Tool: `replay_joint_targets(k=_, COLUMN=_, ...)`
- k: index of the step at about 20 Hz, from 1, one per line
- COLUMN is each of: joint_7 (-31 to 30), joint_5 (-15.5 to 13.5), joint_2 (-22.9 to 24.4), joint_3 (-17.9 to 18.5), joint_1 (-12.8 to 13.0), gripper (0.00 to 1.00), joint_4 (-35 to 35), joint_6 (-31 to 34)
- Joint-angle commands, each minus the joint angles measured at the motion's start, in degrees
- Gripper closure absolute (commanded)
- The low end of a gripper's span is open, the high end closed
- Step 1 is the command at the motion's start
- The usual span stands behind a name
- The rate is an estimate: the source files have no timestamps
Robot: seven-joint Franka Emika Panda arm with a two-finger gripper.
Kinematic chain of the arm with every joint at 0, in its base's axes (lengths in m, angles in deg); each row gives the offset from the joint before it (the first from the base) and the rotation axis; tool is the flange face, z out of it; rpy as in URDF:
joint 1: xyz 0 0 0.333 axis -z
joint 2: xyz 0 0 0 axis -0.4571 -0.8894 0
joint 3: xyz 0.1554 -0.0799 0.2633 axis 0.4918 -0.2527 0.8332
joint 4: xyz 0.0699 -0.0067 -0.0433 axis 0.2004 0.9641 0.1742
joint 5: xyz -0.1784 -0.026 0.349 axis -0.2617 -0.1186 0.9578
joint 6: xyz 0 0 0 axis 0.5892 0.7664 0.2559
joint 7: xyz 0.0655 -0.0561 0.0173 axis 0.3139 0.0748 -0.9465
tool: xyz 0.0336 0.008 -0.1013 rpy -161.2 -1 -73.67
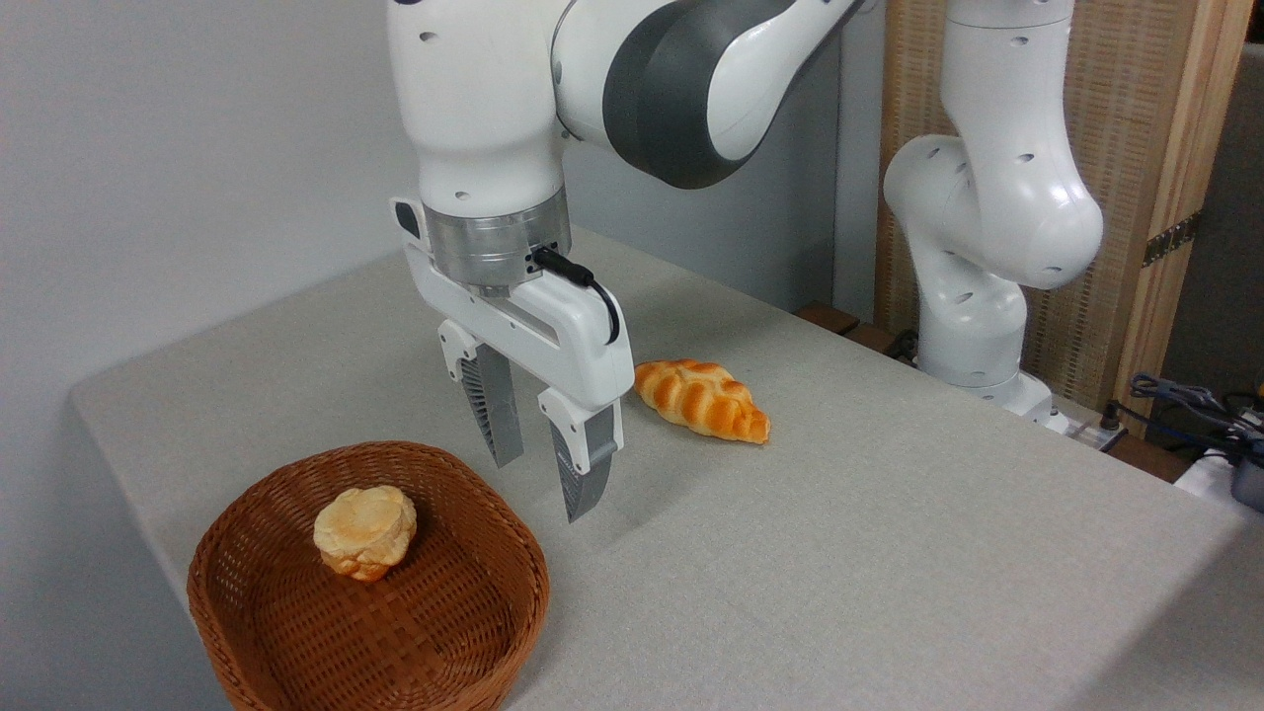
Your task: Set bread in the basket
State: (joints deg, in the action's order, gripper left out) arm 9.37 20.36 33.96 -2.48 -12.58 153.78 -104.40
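no readable writing anywhere. top of arm cut off by frame edge. gripper [541, 484] hanging above table [889, 553], fingers spread, holding nothing. just left and below: basket [296, 642], near edge cropped, holding pale round bun [364, 531]. just right, beyond fingers: bread [703, 399] lying on table, outside basket.

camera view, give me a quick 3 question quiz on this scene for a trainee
1. True or false: the braided bread lies inside the basket.
2. What already sits in the basket? A) a round bun B) a spoon C) nothing
3. Fill in: the gripper is ____ and holds nothing.

Key: 1 false, it lies on the table; 2 A; 3 open.
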Motion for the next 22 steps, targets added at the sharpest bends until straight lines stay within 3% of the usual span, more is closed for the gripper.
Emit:
replay_joint_targets(k=1, joint_7=-0.3, joint_5=0.1, joint_2=0.5, joint_3=0.6, joint_1=0.5, gripper=0.0, joint_4=-0.6, joint_6=1.4)
replay_joint_targets(k=15, joint_7=0.9, joint_5=0.1, joint_2=1.7, joint_3=0.6, joint_1=0.7, gripper=0.0, joint_4=1.5, joint_6=1.9)
replay_joint_targets(k=20, joint_7=9.5, joint_5=0.1, joint_2=8.4, joint_3=0.4, joint_1=1.3, gripper=0.0, joint_4=8.9, joint_6=2.2)
replay_joint_targets(k=22, joint_7=16.7, joint_5=0.1, joint_2=9.4, joint_3=-0.2, joint_1=2.1, gripper=0.0, joint_4=9.0, joint_6=4.6)
